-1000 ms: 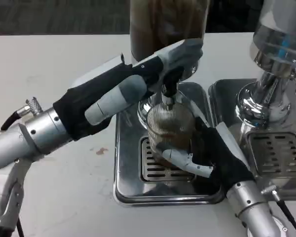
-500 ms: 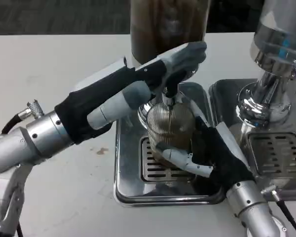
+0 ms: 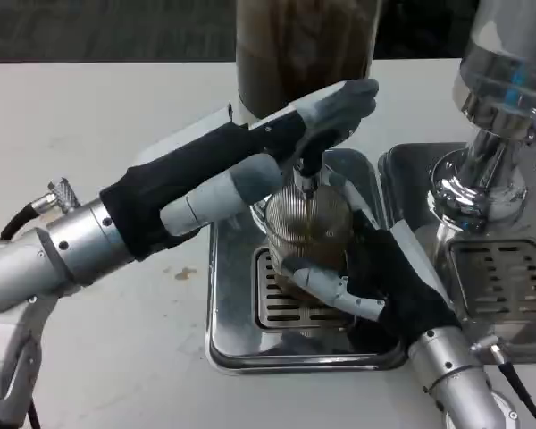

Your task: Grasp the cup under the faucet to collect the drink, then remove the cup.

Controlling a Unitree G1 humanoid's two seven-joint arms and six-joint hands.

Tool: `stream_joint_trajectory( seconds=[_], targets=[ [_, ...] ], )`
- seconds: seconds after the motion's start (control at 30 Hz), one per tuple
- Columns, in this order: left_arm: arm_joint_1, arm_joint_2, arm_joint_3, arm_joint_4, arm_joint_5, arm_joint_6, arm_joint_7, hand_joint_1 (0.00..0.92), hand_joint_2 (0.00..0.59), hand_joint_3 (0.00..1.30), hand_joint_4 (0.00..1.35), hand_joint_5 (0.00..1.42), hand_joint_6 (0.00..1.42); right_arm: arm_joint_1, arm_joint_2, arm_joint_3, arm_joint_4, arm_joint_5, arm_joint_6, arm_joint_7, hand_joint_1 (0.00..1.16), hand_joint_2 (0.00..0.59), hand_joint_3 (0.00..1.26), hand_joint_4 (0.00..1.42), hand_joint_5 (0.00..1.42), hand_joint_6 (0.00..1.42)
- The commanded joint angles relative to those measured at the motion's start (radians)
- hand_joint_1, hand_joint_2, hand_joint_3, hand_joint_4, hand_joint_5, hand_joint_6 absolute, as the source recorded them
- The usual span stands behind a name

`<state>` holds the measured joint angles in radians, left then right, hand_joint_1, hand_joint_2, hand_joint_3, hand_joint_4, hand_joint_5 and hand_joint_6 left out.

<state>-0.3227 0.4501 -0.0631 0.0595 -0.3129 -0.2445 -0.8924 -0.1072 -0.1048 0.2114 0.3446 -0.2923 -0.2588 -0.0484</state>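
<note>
Cup (image 3: 308, 228) under faucet (image 3: 305, 174), collecting step in hand.

I had the ribbed clear cup standing on the slotted grate of the drip tray (image 3: 228, 304), directly below the faucet spout, with some dark drink showing low in it. My right hand (image 3: 375, 277) wrapped it from the right, fingers (image 3: 317, 284) grasping around its lower front. My left hand (image 3: 277, 147) reached over the top, its fingertips at the tap lever below the brown-filled dispenser (image 3: 299, 45); whether they clenched it I could not tell. A second chrome dispenser (image 3: 500, 98) stood to the right on the worktop (image 3: 98, 116). Judged next: let the tap go, then draw the cup out level.
</note>
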Motion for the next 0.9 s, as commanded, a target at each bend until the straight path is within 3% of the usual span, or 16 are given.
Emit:
stream_joint_trajectory(
  seconds=[0.03,0.13,0.27,0.5,0.9],
  targets=[
    [0.035,0.006,-0.027,-0.005,0.028,0.013,-0.014,0.000,0.026,0.00,0.00,0.01,0.00,-0.002,0.003,-0.010,0.001,0.004,-0.022,-0.013,0.63,0.243,0.00,0.00,0.00,0.00],
    [0.042,-0.008,0.001,-0.009,0.014,-0.010,0.016,0.000,0.030,0.00,0.00,0.04,0.00,-0.001,0.004,-0.010,0.001,0.004,-0.022,-0.013,0.63,0.243,0.00,0.00,0.00,0.00],
    [0.050,-0.052,0.083,-0.011,-0.034,-0.067,0.079,0.000,0.043,0.06,0.02,0.12,0.03,0.001,0.003,-0.010,-0.003,0.002,-0.025,-0.013,0.63,0.243,0.00,0.00,0.00,0.00],
    [0.056,-0.100,0.146,-0.034,-0.073,-0.113,0.112,0.000,0.052,0.12,0.06,0.16,0.07,0.001,0.002,-0.013,0.001,0.003,-0.033,-0.013,0.63,0.243,0.00,0.00,0.00,0.00],
    [0.186,-0.138,0.257,-0.059,-0.120,-0.168,0.181,0.000,0.076,0.14,0.03,0.14,0.09,0.009,0.000,-0.011,-0.001,0.001,-0.045,-0.013,0.64,0.248,0.00,0.00,0.00,0.00]
  ],
)
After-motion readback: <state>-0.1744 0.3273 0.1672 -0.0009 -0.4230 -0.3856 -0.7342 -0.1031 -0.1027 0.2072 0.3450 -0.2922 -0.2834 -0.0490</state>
